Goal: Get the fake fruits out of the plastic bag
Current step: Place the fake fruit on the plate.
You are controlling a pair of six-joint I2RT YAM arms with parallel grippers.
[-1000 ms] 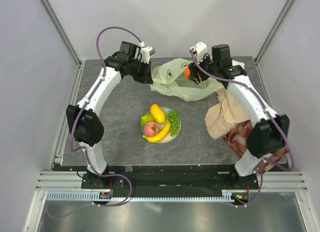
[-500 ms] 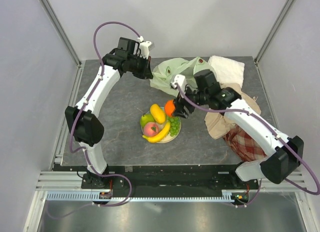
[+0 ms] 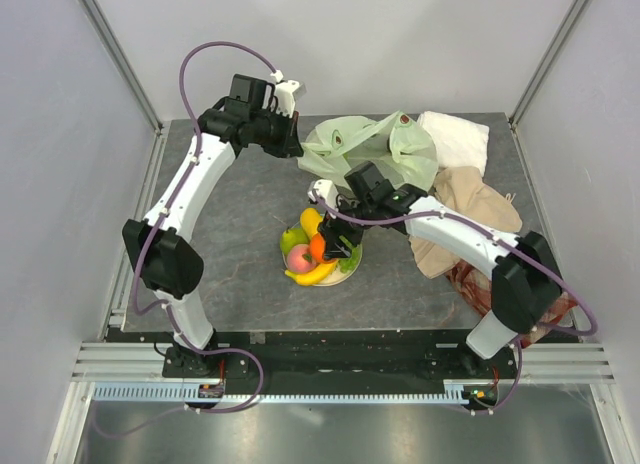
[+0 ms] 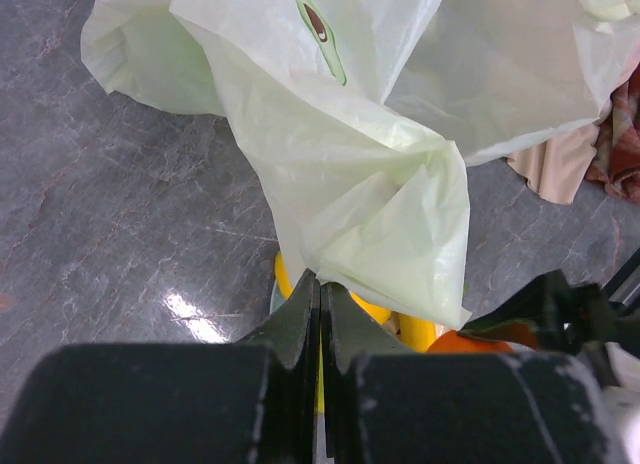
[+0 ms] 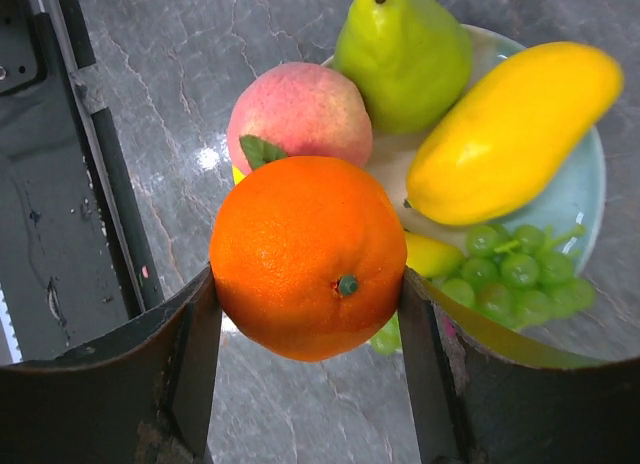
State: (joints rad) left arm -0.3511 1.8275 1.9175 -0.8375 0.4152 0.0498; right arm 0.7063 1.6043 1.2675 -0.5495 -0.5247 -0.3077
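The pale-green plastic bag lies crumpled at the back of the table. My left gripper is shut on its left edge and holds the film up. My right gripper is shut on an orange and holds it just above the pale-blue plate. On the plate lie a pink peach, a green pear, a yellow mango, green grapes and a banana. The orange also shows in the left wrist view. I cannot see inside the bag.
A white cloth lies at the back right. A beige cloth and a plaid cloth lie along the right side, under the right arm. The black frame rail runs along the table's near edge.
My right gripper has carried the orange from the bag's mouth forward and left to above the plate. The bag now lies less spread out. My left gripper keeps its hold on the bag.
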